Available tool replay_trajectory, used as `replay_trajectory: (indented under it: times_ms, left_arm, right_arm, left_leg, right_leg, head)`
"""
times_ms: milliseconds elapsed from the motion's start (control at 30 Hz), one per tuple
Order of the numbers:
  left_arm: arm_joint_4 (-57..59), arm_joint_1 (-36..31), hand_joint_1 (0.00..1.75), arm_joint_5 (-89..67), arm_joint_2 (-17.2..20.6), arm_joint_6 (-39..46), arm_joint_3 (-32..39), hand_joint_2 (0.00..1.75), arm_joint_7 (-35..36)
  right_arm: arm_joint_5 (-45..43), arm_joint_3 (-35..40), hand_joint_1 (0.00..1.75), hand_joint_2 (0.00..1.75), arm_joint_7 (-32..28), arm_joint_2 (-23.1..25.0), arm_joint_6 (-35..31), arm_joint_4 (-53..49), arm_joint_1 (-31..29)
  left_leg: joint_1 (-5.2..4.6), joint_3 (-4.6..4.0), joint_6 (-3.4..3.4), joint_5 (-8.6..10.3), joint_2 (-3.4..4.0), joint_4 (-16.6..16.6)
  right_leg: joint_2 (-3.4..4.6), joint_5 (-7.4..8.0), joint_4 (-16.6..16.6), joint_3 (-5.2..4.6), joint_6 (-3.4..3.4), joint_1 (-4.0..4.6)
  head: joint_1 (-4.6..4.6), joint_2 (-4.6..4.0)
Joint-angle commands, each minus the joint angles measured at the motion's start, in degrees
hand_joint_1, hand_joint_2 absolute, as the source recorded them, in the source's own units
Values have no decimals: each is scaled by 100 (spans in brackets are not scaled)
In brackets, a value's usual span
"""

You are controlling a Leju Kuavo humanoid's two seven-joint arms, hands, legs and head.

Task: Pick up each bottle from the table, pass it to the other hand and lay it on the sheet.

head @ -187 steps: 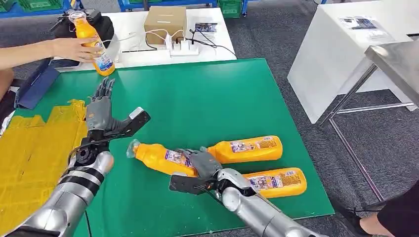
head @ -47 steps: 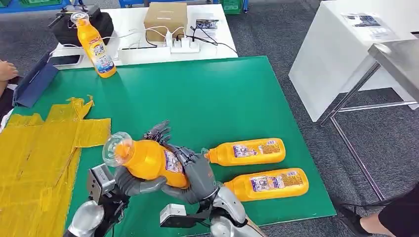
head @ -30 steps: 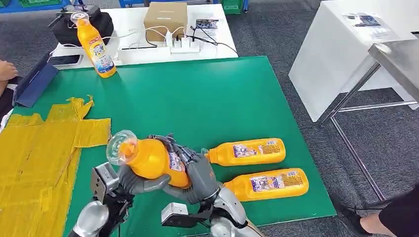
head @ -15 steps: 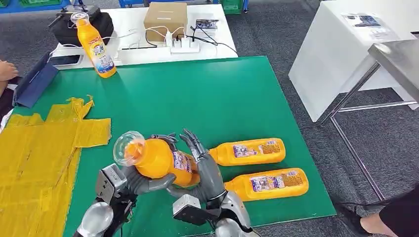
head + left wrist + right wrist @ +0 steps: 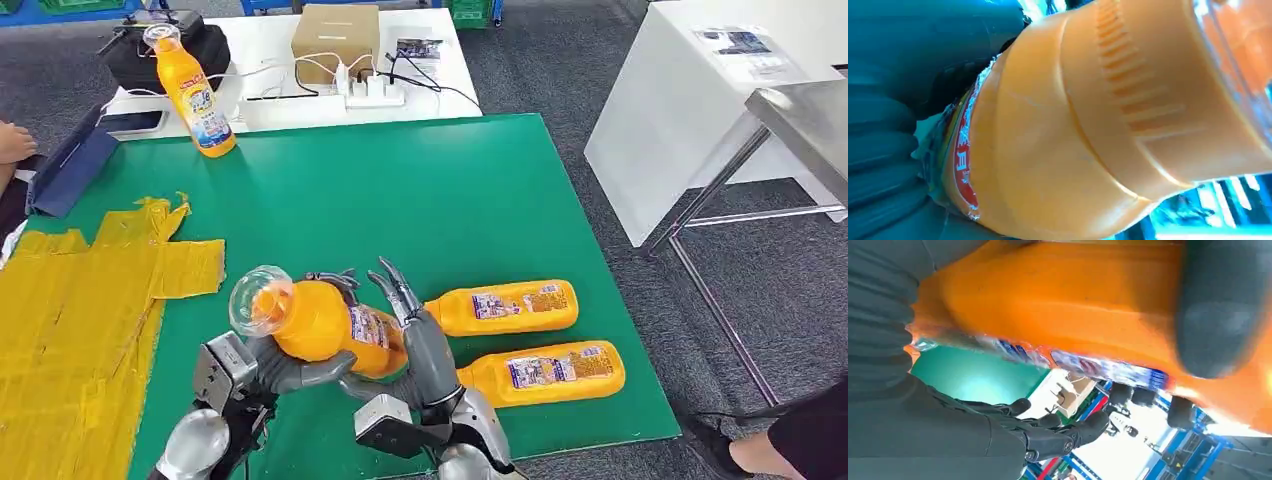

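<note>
One bottle (image 5: 320,322) aloft between both hands, above the mat's (image 5: 400,200) near edge — cap (image 5: 258,298) toward the sheet (image 5: 70,320), long axis tilted, cap end up. Left hand (image 5: 290,372) wrapped round the body from below, gripping. Right hand (image 5: 420,345) just beside the base, fingers (image 5: 395,290) spread and lifted off — holding nothing. Sheet well to the left, so left arm nearer; carry likely sideways along the cap's heading. Two more bottles (image 5: 505,306) lying flat to the right, one standing at the far edge.
</note>
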Motion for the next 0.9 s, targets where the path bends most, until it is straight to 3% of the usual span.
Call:
replay_trajectory:
  times_ms: [33,100,233,267,367,433,567,667,900]
  left_arm:
    - [576,-702,175,-1583,420,956,614,175,403]
    - [1107,-1234,175,-2122,694,786,761,175,712]
    - [2146,-2130,175,-4461,1097,1380,492,175,1354]
    - [3147,-2818,175,-6621,1491,1035,-329,175,2730]
    - [5152,-3499,175,-7533,1234,1606,-289,175,2610]
    - [5708,-3604,175,-7782,1179,1686,-271,175,2720]
    - [6195,-3619,175,-7997,1255,1635,-163,175,2962]
    - [6503,-3684,175,-8013,1373,1489,-117,175,2635]
    - [6878,-3572,175,-8330,1450,1056,-328,175,2589]
  right_arm:
    - [-20,-508,0,175,0,-170,-125,-729,189]
    - [75,-619,0,175,36,-216,-115,-882,184]
    - [248,-767,0,175,61,-261,-202,-1133,237]
    - [631,-848,0,175,427,-344,-303,-1218,160]
    - [648,-1034,0,175,519,-407,-134,-1410,58]
    - [614,-1129,0,175,521,-418,-140,-1504,73]
    - [477,-1259,0,175,484,-470,-158,-1626,136]
    - [424,-1296,0,175,431,-534,-204,-1622,159]
    - [464,-1344,0,175,509,-597,-298,-1552,76]
  left_leg:
    - [2,22,0,-7,-8,2]
    - [4,32,-1,-10,-12,6]
    - [4,33,-3,-3,-22,2]
    - [5,17,-2,4,-20,1]
    - [5,28,0,13,-43,0]
    - [2,36,3,22,-49,-10]
    - [4,38,-2,6,32,-3]
    - [3,44,-2,2,23,0]
    - [0,15,-7,12,29,-3]
  right_leg:
    - [-7,-11,4,25,-14,4]
    - [-10,-16,9,35,-20,7]
    - [-21,-14,8,37,-20,7]
    - [-20,-7,5,22,-14,7]
    - [-42,-7,8,37,-21,9]
    - [-47,-6,-3,40,-16,3]
    - [26,18,0,28,-30,6]
    - [15,6,4,37,-32,4]
    - [21,16,3,3,-26,2]
  head:
    - [0,0]
    - [0,0]
    - [2,0]
    - [0,0]
    - [-2,0]
    - [7,0]
    - [-2,0]
    - [2,0]
    - [0,0]
